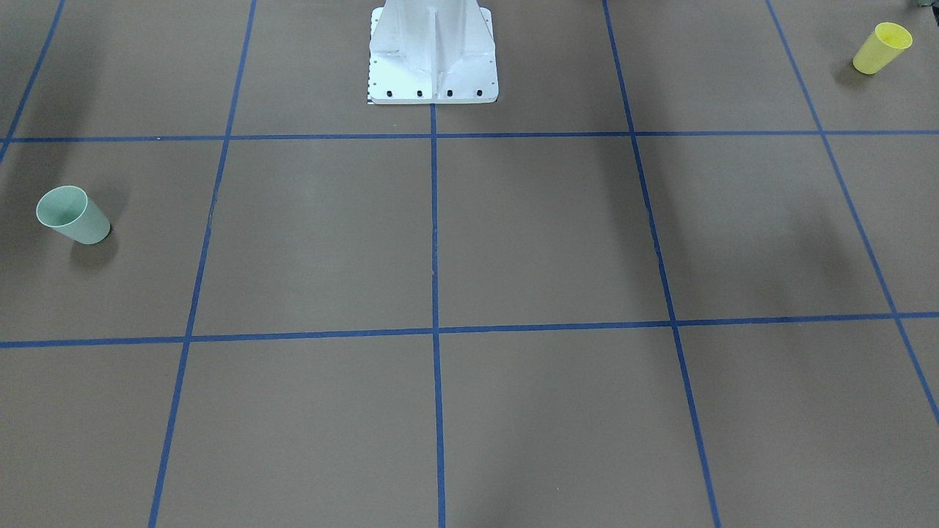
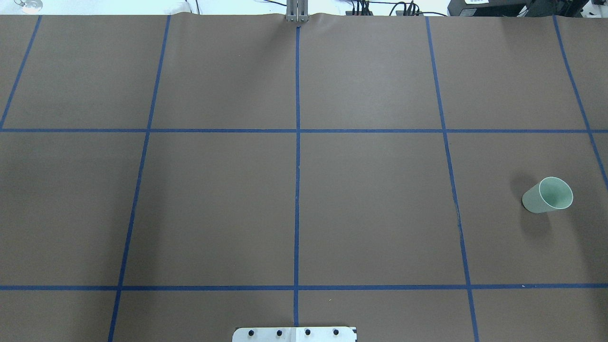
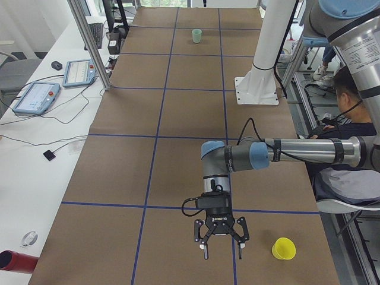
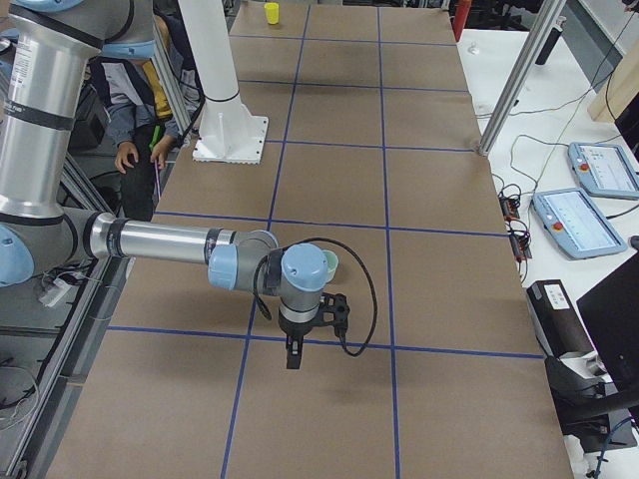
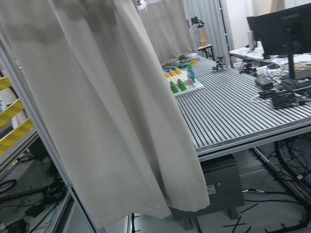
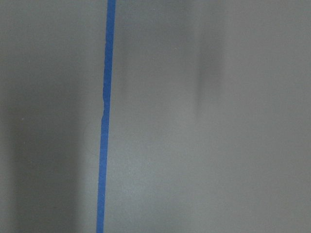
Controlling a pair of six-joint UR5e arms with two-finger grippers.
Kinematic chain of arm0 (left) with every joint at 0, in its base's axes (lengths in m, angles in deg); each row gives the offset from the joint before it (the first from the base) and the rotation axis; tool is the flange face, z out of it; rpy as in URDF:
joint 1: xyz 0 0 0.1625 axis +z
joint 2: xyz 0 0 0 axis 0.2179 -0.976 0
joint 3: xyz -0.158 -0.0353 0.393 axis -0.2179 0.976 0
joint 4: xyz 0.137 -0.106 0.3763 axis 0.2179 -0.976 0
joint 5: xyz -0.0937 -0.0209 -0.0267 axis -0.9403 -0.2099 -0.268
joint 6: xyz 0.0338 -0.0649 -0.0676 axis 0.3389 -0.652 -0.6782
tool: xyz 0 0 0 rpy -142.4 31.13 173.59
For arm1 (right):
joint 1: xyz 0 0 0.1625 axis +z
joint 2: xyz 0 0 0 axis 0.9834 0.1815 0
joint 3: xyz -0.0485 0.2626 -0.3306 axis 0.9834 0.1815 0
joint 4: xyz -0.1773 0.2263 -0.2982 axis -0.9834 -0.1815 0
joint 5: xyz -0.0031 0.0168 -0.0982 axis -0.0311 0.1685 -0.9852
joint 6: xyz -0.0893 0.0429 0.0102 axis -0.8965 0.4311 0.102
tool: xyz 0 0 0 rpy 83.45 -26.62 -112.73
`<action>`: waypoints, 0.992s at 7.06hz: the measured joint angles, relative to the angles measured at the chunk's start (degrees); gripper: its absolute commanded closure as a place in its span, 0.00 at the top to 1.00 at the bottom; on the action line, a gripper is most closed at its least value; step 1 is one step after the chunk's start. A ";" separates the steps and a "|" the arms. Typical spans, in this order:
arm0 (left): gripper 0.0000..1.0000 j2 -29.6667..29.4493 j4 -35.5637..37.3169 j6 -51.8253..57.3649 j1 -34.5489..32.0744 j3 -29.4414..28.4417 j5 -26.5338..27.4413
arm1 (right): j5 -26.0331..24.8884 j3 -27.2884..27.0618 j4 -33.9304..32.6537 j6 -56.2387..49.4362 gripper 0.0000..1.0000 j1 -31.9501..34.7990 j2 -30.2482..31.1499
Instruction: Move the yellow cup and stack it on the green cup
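Cups stand upright, empty, well apart: small bright yellow plastic tumbler [image 1: 882, 48] at the robot's left end, pale mint-green plastic tumbler [image 1: 73, 215] at its right; left gripper [image 3: 222, 255] hangs near yellow, right gripper [image 4: 293, 361] near green; the left's jaws are wide open, but I cannot tell the right's jaw opening

I see the counter [image 1: 513, 235] covered in matt brown paper, gridded with blue tape [image 1: 434, 220] that has a faint sheen. The yellow cup [image 1: 882, 48] and green cup [image 1: 73, 215] look like smooth plastic, satin finish. The pedestal [image 1: 433, 51] is white painted metal, semi-gloss. The curtain [image 5: 112, 121] is off-white cloth.
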 measured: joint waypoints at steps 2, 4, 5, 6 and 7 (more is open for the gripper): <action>1.00 -0.17 11.29 -13.29 4.61 -1.18 -3.36 | 0.09 0.06 0.29 0.01 1.00 -0.03 -0.03; 1.00 -2.91 20.59 -25.96 13.48 -2.99 -13.72 | 0.07 0.17 0.33 0.07 1.00 -0.04 -0.29; 1.00 -6.47 23.79 -30.80 16.99 -6.02 -19.07 | 0.03 0.20 0.36 0.10 1.00 -0.04 -0.41; 1.00 -9.88 25.44 -35.07 19.55 -9.96 -23.47 | 0.01 0.21 0.40 0.11 1.00 -0.04 -0.49; 1.00 -11.75 26.00 -38.67 22.06 -13.01 -27.58 | 0.00 0.22 0.41 0.10 1.00 -0.05 -0.51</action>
